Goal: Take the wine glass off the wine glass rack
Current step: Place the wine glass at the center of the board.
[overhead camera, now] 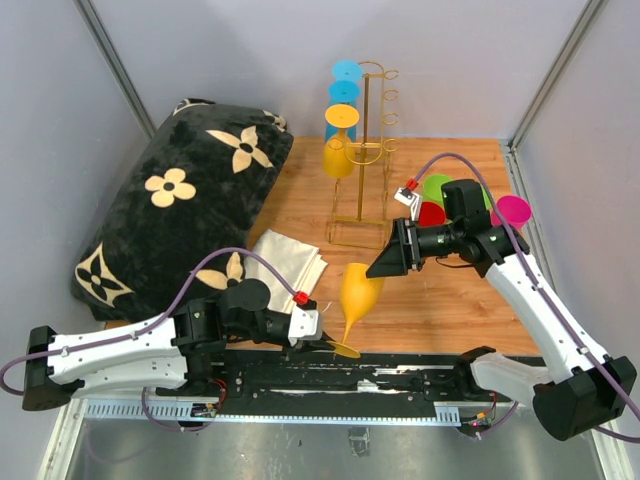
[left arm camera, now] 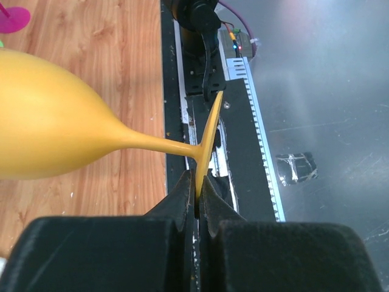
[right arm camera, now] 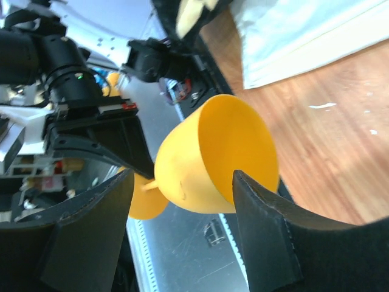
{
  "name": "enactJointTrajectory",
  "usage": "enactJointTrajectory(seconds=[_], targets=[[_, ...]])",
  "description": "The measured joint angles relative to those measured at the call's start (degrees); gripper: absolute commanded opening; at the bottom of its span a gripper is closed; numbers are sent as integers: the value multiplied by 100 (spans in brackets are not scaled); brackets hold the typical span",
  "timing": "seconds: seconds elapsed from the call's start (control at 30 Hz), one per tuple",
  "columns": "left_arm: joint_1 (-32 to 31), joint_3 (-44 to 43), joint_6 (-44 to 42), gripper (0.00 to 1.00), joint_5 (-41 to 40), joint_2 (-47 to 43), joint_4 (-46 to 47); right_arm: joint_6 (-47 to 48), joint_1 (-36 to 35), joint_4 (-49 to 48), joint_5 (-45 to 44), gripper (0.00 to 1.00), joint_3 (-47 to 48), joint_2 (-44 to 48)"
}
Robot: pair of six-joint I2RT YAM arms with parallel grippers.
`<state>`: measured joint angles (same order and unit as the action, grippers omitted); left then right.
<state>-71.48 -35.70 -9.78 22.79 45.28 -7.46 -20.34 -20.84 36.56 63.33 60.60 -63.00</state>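
The wine glass [overhead camera: 360, 290], a yellow one, hangs tilted over the wooden bench [overhead camera: 440, 300] at lower centre of the overhead view, off the rack and with its mouth pointing up and to the right. The left hand [overhead camera: 323, 342] is clamped on the rim of the glass's flat foot; its wrist view shows both fingers [left arm camera: 182, 198] pressed against the thin disc, and the bowl runs off that frame's left edge. The right hand [overhead camera: 385, 260] sits just beside the mouth of the bowl with its jaws spread wide. Its own camera looks between them into the cup, one finger [right arm camera: 261, 231] covering part of the rim, and contact there cannot be made out. The gold wire rack [overhead camera: 362, 190] stands at upper centre, carrying two blue glasses [overhead camera: 346, 72] and one yellow one [overhead camera: 338, 158], which overlap. Green [overhead camera: 436, 187], red [overhead camera: 431, 213] and pink [overhead camera: 513, 210] glasses are partly hidden behind the right arm. A flowered cushion [overhead camera: 180, 200] and a folded cloth [overhead camera: 285, 262] lie at left.
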Motion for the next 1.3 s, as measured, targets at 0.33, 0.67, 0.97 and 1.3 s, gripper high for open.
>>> enactJointTrajectory(seconds=[0.33, 0.67, 0.97, 1.3], targets=[[9, -271, -446, 0, 15, 92, -444, -50, 0, -9, -337, 67, 197, -212], [9, -310, -695, 1, 103, 164, -522, -195, -2, -118, 275, 49, 188, -393], [2, -310, -973, 0, -155, 109, -704, 66, -79, -85, 605, 34, 184, -393], [-28, -267, -1102, 1, -514, 22, -813, 203, -83, -103, 621, 42, 179, -315]])
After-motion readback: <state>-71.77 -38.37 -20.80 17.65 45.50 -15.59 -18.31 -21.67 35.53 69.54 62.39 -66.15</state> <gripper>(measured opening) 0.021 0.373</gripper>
